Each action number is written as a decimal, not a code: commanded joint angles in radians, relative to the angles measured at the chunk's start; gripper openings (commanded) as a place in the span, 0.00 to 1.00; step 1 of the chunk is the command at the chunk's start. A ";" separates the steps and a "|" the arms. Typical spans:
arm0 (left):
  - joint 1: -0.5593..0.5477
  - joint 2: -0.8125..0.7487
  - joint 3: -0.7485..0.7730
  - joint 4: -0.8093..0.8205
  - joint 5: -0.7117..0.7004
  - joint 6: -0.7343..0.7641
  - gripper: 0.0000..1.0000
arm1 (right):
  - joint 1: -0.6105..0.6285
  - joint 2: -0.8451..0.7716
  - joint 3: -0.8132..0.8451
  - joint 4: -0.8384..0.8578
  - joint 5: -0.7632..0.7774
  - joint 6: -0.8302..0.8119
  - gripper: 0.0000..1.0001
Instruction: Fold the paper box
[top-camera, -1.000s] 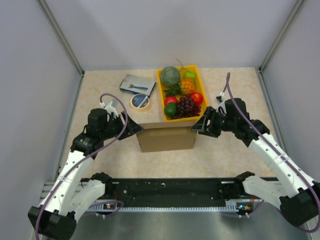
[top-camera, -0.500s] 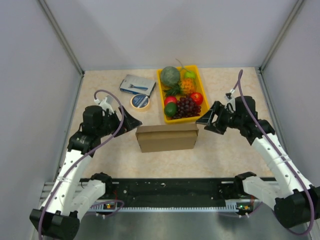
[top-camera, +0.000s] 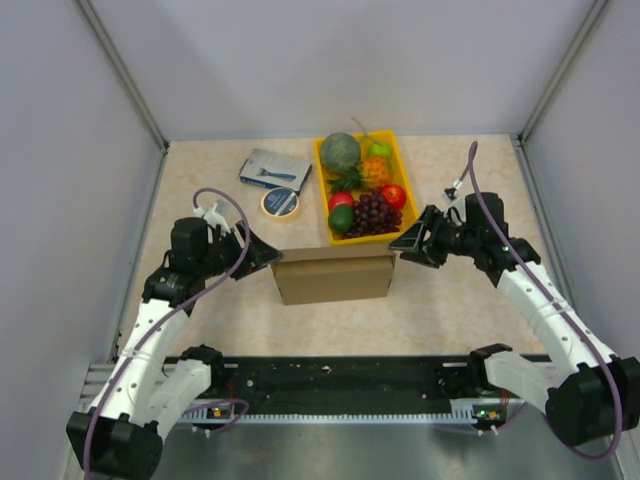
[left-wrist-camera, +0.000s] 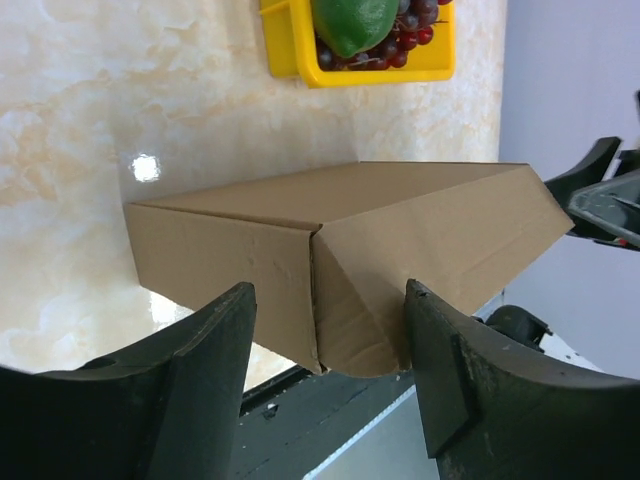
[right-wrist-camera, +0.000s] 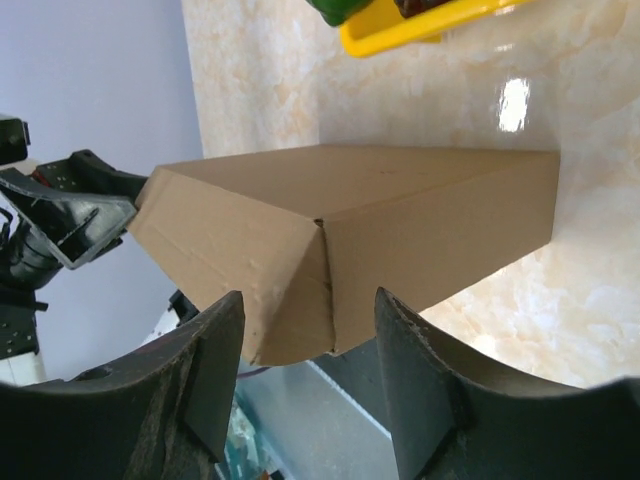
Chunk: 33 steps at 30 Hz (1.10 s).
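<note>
The paper box (top-camera: 335, 276) is a closed brown cardboard block on the table, between my two arms. My left gripper (top-camera: 268, 253) is at its left end and is open. In the left wrist view (left-wrist-camera: 330, 340) the box's (left-wrist-camera: 300, 250) near corner lies between the wide-apart fingers (left-wrist-camera: 205, 390), with the right finger right up against the box's end. My right gripper (top-camera: 405, 246) is at the right end and is open. In the right wrist view (right-wrist-camera: 310, 335) the box's (right-wrist-camera: 420, 220) corner and angled end flap sit between the spread fingers (right-wrist-camera: 430, 400), not pinched.
A yellow fruit tray (top-camera: 320, 170) full of fruit stands just behind the box; it also shows in the left wrist view (left-wrist-camera: 290, 60) and right wrist view (right-wrist-camera: 400, 35). A tape roll (top-camera: 281, 203) and a blue-grey packet (top-camera: 274, 168) lie at the back left. The black base rail (top-camera: 340, 380) runs along the near edge.
Half a second ago both grippers had drawn back from the box ends. Now both have moved in again, so the box's end corners sit between their open fingers.
</note>
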 joint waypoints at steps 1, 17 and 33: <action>0.007 -0.025 -0.044 0.061 0.035 -0.018 0.63 | -0.011 -0.012 -0.040 0.068 -0.044 0.028 0.53; 0.007 -0.065 -0.185 0.134 0.035 -0.041 0.42 | -0.011 -0.041 -0.161 0.126 -0.048 0.016 0.38; 0.007 -0.091 -0.321 0.147 -0.001 -0.008 0.30 | -0.011 -0.041 -0.299 0.195 0.049 -0.081 0.26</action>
